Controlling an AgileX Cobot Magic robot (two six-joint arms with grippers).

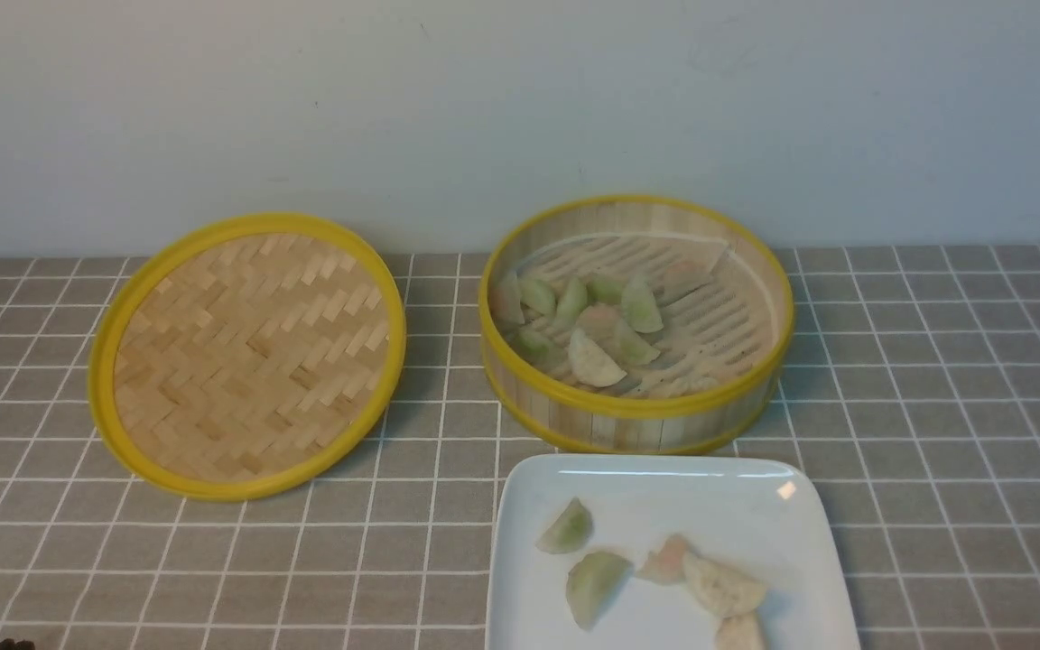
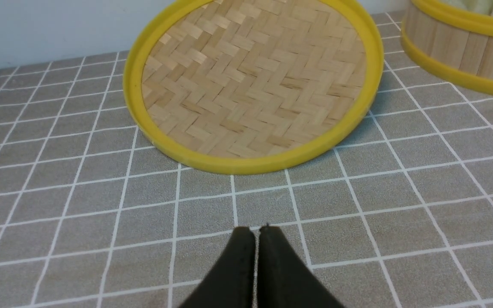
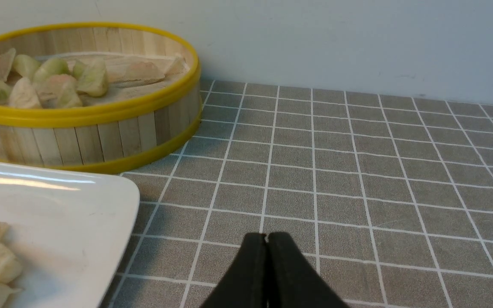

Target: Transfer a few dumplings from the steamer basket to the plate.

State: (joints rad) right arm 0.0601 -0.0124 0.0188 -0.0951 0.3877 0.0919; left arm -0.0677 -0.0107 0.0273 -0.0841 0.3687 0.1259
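The steamer basket stands at the back centre-right with several pale green and cream dumplings in its left half. In front of it lies the white square plate carrying several dumplings. In the right wrist view the basket, its dumplings and the plate show too. My left gripper is shut and empty over bare cloth in front of the lid. My right gripper is shut and empty over cloth to the right of the plate. Neither arm shows in the front view.
A shallow woven bamboo lid with a yellow rim lies tilted at the left, seen close in the left wrist view. A grey checked cloth covers the table. A pale wall stands right behind the basket.
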